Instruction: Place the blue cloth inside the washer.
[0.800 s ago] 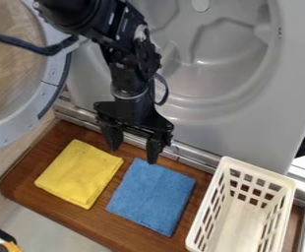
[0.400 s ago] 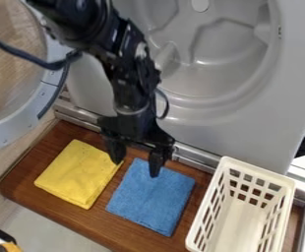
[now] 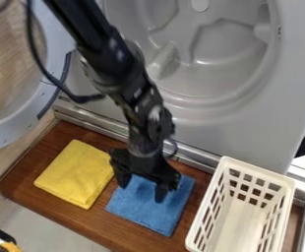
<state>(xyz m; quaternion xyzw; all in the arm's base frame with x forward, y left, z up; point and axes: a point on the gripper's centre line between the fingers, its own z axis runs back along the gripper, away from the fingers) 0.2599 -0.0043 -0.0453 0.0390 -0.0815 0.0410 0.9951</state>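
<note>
Two fingers of the hand [image 3: 142, 186] are held apart over the upper part of the blue cloth [image 3: 146, 210], which is laid on the wooden bench [image 3: 88, 222] between the yellow cloth [image 3: 75, 173] and the white basket [image 3: 260, 173]. If too shallow a pinch is taken, the cloth might be dropped short of the washer [image 3: 214, 64]; by a drift sideways, the yellow one could be snagged.

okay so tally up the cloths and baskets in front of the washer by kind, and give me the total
Cloths: 2 (yellow cloth, blue cloth)
Baskets: 1 (white basket)
Total: 3
</note>
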